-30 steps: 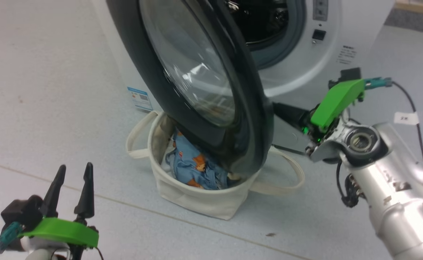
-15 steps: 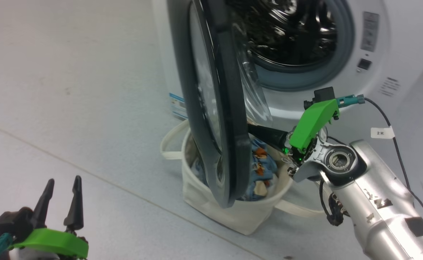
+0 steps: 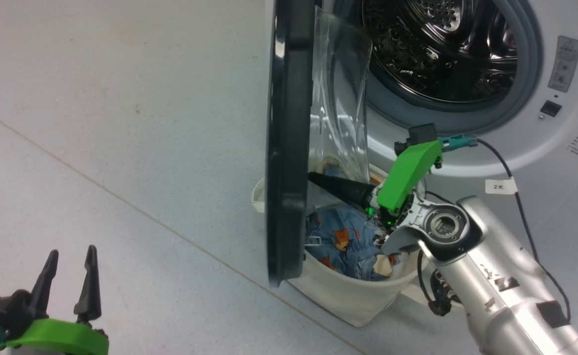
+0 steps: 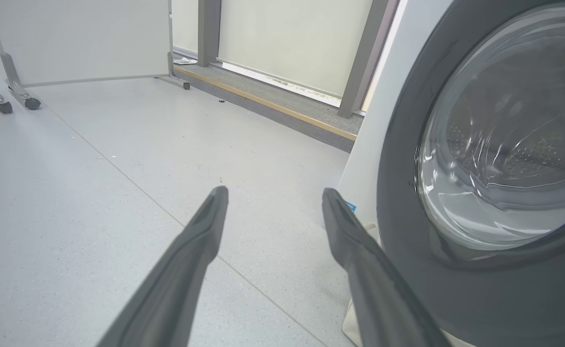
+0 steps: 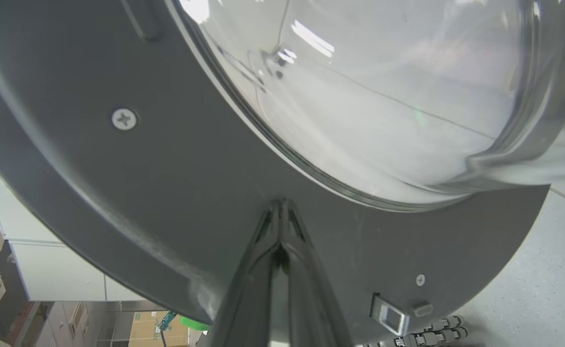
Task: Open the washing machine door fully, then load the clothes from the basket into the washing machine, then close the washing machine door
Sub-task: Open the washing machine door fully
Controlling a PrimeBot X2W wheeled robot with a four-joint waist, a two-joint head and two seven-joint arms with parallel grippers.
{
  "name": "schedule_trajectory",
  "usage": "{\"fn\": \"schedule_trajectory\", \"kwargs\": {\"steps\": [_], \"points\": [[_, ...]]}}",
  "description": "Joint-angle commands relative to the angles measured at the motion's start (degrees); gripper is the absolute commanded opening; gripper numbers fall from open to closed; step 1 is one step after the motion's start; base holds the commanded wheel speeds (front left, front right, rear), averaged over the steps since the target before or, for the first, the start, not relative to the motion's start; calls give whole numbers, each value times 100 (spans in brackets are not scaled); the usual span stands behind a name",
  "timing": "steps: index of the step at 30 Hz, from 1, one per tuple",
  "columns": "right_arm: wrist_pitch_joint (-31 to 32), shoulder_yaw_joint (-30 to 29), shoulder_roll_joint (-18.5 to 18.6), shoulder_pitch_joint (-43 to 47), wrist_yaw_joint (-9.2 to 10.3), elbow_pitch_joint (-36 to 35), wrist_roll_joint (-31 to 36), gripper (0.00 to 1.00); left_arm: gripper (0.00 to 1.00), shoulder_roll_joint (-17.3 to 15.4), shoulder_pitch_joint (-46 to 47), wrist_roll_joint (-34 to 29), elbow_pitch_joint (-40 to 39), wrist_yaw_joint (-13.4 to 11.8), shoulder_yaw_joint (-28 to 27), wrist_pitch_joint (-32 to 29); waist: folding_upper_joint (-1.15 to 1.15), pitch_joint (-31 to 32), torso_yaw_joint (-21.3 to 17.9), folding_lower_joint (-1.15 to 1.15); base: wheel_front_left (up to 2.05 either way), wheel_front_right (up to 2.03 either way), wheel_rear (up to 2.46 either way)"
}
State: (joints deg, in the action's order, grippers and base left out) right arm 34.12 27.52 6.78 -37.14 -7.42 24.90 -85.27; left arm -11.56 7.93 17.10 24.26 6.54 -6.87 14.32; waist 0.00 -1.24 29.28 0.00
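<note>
The washing machine [image 3: 540, 148] stands with its steel drum [image 3: 442, 49] exposed. The washing machine door [image 3: 289, 148] is swung out, seen edge-on, its glass bowl [image 3: 341, 98] bulging toward the machine. My right gripper [image 3: 312, 177] is shut, with its tips pressed against the door's inner grey face [image 5: 167, 193] just below the glass [image 5: 383, 96]. Under the door sits the cream basket [image 3: 358, 296], holding the blue bear-print clothes [image 3: 343, 241]. My left gripper [image 3: 71, 256] hangs open and empty at the lower left, away from the door's black rim [image 4: 408, 193].
A black cable with a white tag [image 3: 500, 186] runs from my right wrist across the machine's front. Grey floor stretches to the left. Wheeled frame legs [image 4: 17, 101] and a raised sill [image 4: 273, 103] stand far off by the wall.
The head camera has shifted. The door has swung wider, from facing the camera to edge-on, with my shut right gripper staying against its inner side. The left gripper stays open.
</note>
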Motion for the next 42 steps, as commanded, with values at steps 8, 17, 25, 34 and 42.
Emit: {"fn": "schedule_trajectory", "kwargs": {"steps": [8,17,25,34,42], "points": [[-48,351,-320,-301,-7,-67,-130,0,100,-94,-5,64,-419,-74,-439,68,0,-70,75,0,0,0,0],[-212,689,-385,-566,-7,60,-450,0,100,-89,-99,73,-559,-106,-670,68,0,-186,134,0,0,0,0],[-399,1028,-389,-606,-7,-14,-752,0,100,-79,-86,36,-559,-87,-715,68,0,-126,109,0,0,0,0],[-540,961,-258,-167,-7,-298,-733,0,100,-152,24,-27,-363,-38,-540,68,0,66,-2,0,0,0,0],[-644,939,-257,-48,-7,-379,-672,0,100,-204,114,-11,-261,-24,-457,68,0,74,3,0,0,0,0]]}}
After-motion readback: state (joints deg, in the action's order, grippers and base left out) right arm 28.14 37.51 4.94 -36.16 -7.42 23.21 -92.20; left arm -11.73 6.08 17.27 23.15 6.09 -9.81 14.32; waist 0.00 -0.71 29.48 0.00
